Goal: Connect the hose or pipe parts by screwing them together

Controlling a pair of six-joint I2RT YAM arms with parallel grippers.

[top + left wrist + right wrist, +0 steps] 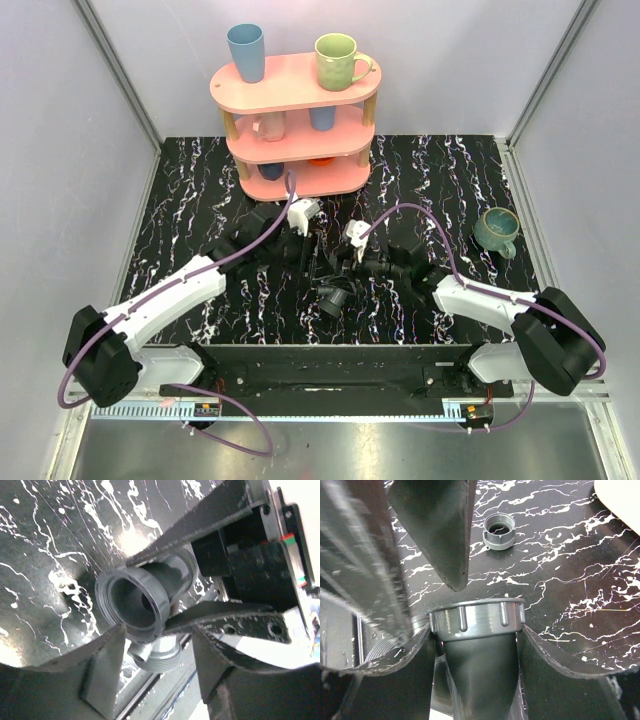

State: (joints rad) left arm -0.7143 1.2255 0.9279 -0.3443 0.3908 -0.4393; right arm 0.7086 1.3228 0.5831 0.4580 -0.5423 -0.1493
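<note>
Dark grey pipe fitting (pixel 477 617), black white-veined tabletop (pixel 200 190), pink shelf (pixel 290 88), blue cup (pixel 246 52), green mug (pixel 337 60), purple cables (pixel 160 291)

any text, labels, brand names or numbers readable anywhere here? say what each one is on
No text can be read in any view.
small label, near edge: too small to read
pipe fitting: no lettering visible
green mug: plain, no print

A black tabletop veined with white (pixel 180 225) is seen beneath the left pincer (pixel 157 635) and the right pincer (pixel 475 645). Beyond both pincers, at the far edge, a pink three-tiered oval shelf on wooden posts (pixel 290 95) is placed. Plain pale grey walls (pixel 450 60) are joined by an aluminium corner post (pixel 117 70). Everything is evenly lit.
</note>
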